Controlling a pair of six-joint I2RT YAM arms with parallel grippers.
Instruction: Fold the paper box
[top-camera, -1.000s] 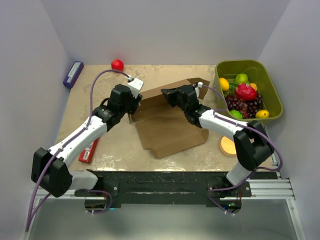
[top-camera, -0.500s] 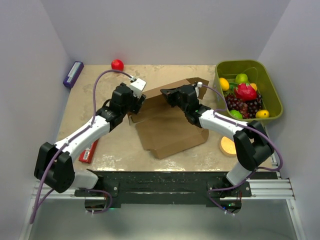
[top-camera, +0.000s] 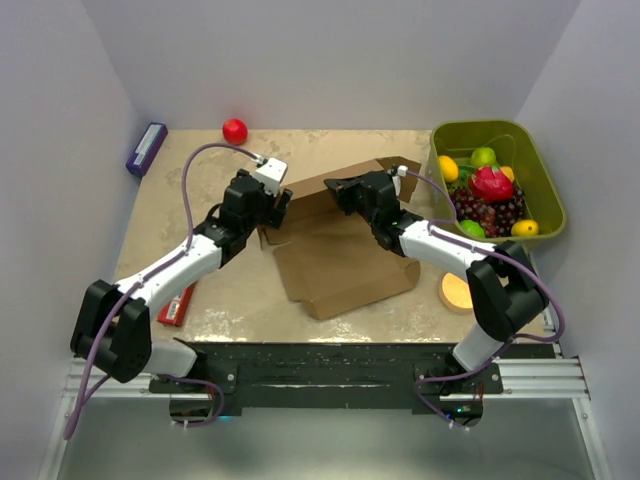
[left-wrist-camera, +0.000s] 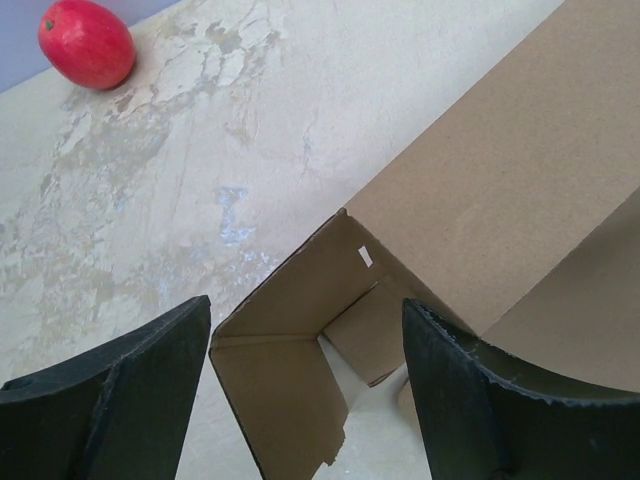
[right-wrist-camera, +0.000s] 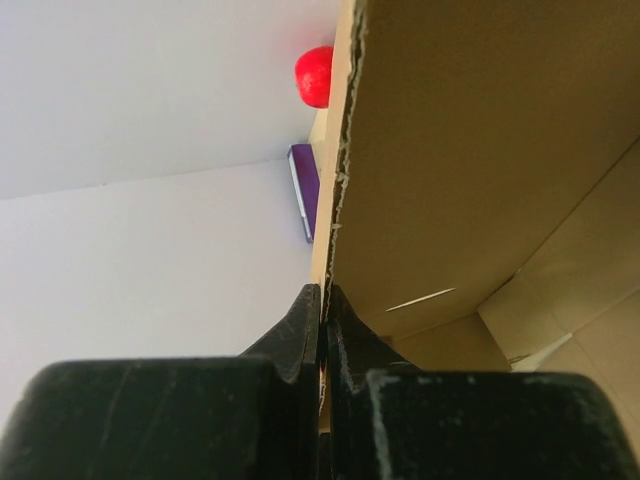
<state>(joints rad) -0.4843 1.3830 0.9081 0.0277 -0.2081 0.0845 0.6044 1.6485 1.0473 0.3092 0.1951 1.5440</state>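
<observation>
The right gripper (right-wrist-camera: 322, 300) is clamped on the thin upper edge of a raised panel of the plain brown cardboard mailer box (top-camera: 340, 250), its 2 fingers pressed flat against either face of the sheet. The left gripper (left-wrist-camera: 305, 308) has its fingers spread wide and holds nothing; it hangs over the box's left end, where a short side flap stands folded in to form an open corner, and whether either finger touches the cardboard cannot be told. The box lies near the middle of the beige marbled bench (top-camera: 160, 200), its back wall tilted up between the 2 grippers and a wide flat panel spread toward the arm bases. A small red round fruit (top-camera: 235, 130) sits at the far edge of the bench, well apart from the box, and a purple rectangular block (top-camera: 146, 148) lies at the far left corner. A flat red packet (top-camera: 178, 302) lies beside the left arm, an orange round disc (top-camera: 456, 290) beside the right arm, and a green plastic bin (top-camera: 500, 124) filled with assorted fruit stands at the far right
</observation>
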